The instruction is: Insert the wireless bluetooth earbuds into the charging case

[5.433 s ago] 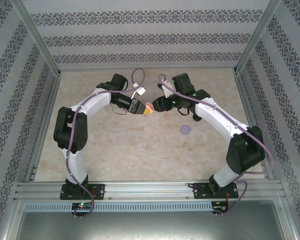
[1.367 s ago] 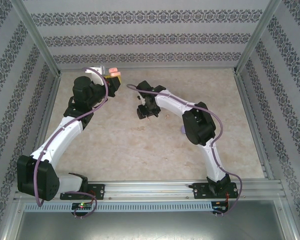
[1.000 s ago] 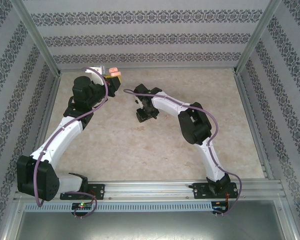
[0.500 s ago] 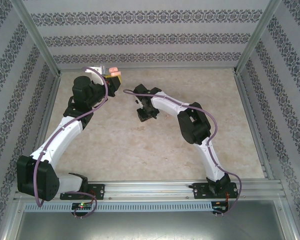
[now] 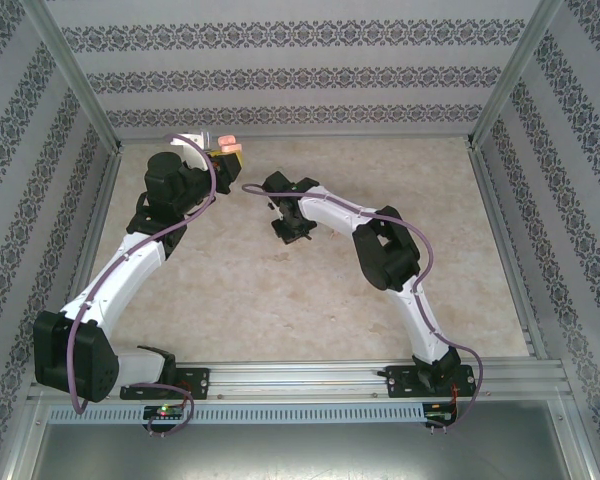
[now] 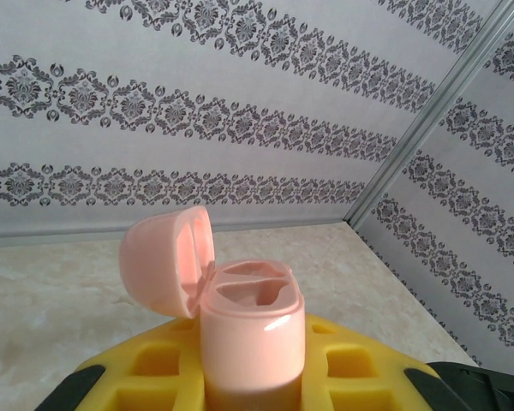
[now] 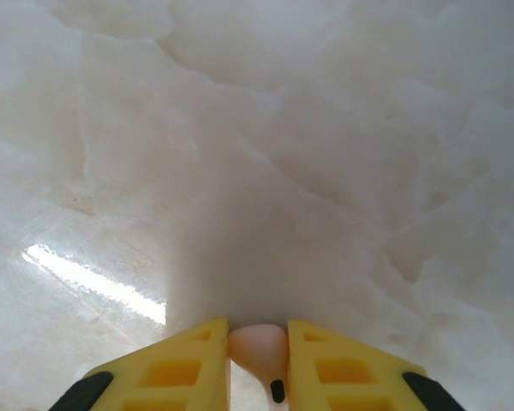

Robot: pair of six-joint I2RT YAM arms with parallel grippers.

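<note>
Where the right end effector (image 7: pixel 258 332) pinches, a pink earbud (image 7: pixel 257 349) sits wedged.

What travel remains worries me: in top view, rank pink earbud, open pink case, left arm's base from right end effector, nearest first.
1. pink earbud, in the right end effector
2. open pink case, back-left, in left end effector
3. left arm's base, near-left edge

Far left of the pale marbled table (image 5: pixel 280 300), close to the back wall: left gripper (image 5: pixel 226 150), with the pale pink round plastic charging case (image 6: pixel 253 338) upright between its fingers, lid hinged open to the left. To its right and nearer, around mid-table: right gripper (image 5: pixel 292 232), pointed down at the table, with a pale pink stemmed plastic earbud (image 7: pixel 257 347) between its fingers.
</note>
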